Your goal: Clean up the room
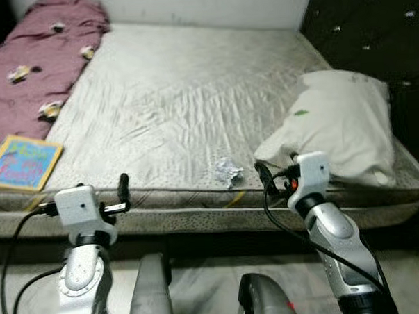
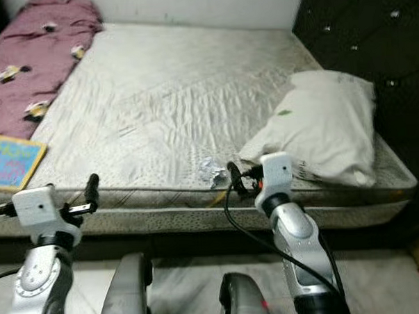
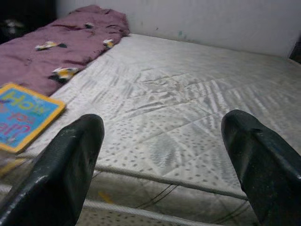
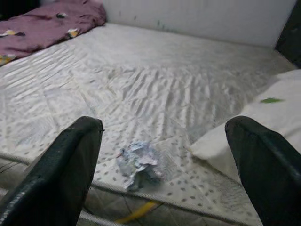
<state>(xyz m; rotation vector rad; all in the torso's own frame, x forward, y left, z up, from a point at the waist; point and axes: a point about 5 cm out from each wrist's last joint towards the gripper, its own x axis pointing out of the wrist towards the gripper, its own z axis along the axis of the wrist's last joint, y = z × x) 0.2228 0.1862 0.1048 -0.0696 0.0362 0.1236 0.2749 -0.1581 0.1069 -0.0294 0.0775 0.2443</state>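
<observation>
A blanket [image 1: 35, 64] and book [image 1: 22, 162] are lying on the bed's [image 1: 186, 95] left side, the left tool [image 3: 164, 165] is hovering spread at the near edge, crumpled paper [image 1: 228, 173] is sitting near that edge, the right tool [image 4: 164, 169] is hovering spread just before it, beside the pillow [image 1: 340, 123].

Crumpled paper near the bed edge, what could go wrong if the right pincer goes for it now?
1. The crumpled paper sits close to the mattress edge; a nudge from the open right pincer might knock it onto the floor.
2. The pillow lies just beside the paper, so a wide approach could snag its corner.
3. The paper is light and loose, so the fingers may pinch the sheet along with it.
</observation>
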